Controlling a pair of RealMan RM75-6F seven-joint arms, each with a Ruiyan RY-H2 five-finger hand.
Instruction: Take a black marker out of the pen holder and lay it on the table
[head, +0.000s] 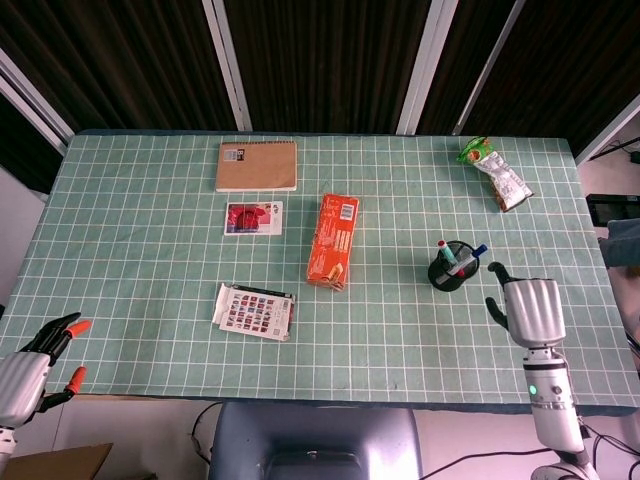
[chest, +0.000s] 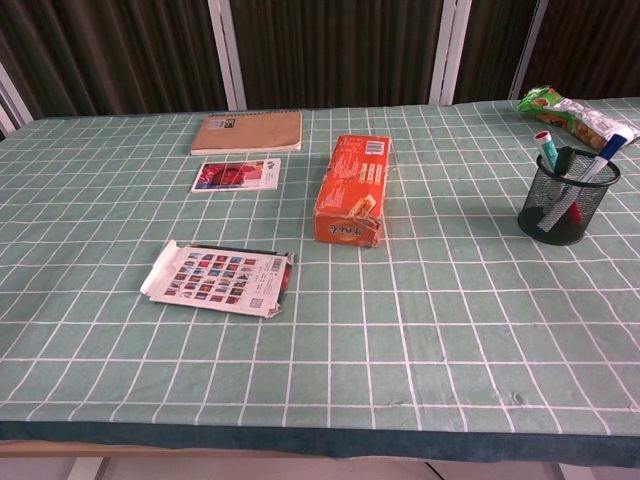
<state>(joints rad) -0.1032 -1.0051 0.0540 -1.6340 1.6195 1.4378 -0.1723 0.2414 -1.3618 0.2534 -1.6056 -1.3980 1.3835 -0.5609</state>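
Observation:
A black mesh pen holder (head: 451, 269) stands right of the table's middle, also showing at the right edge of the chest view (chest: 566, 200). Several markers lean in it: a red-capped one (chest: 544, 146), a blue-capped one (chest: 609, 148) and a dark one (chest: 564, 161) between them. My right hand (head: 528, 306) hovers just right of the holder, a little nearer the front edge, back up and thumb out, holding nothing. Off the table's front left corner my left hand (head: 32, 366) hangs with fingers apart and empty. Neither hand shows in the chest view.
An orange box (head: 333, 240) lies in the middle of the green gridded table (head: 150, 260). A brown notebook (head: 257, 165) and a red card (head: 253, 217) are at the back left, a printed sheet (head: 255, 310) at the front left, and a snack bag (head: 495, 172) at the back right.

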